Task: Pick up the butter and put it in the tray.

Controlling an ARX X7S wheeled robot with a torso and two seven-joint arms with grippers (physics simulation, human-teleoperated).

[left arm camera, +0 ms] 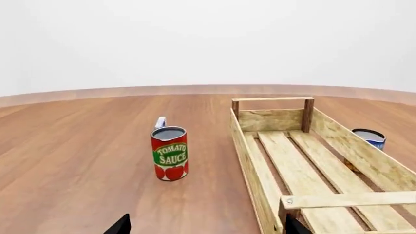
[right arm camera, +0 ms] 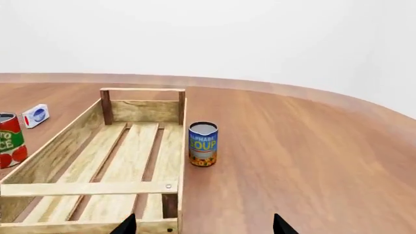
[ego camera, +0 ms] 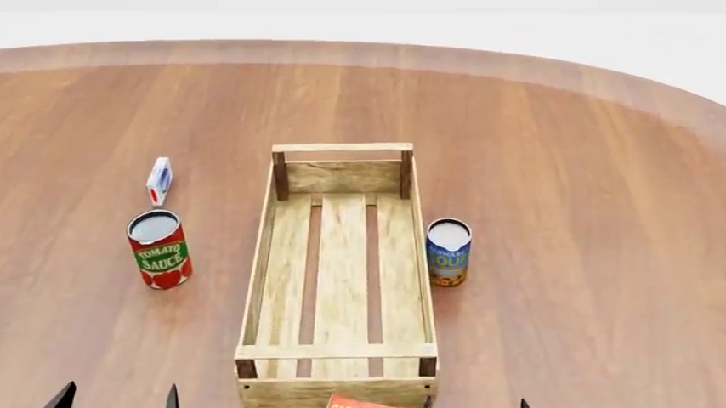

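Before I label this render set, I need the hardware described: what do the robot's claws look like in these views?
Very little shows. Each claw appears only as two dark, near-black pointed fingertips at the bottom edge: the left claw and the right claw in their wrist views, and small black tips in the head view. No cables, markings or arm links are visible.

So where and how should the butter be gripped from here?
Only an orange-red corner of the butter shows, at the head view's bottom edge, just in front of the tray's near end; its faces and pose are mostly cut off. Judging by its flat boxy look, a top-down grip across the short sides seems best, probably with the right end effector, whose tips sit nearest.
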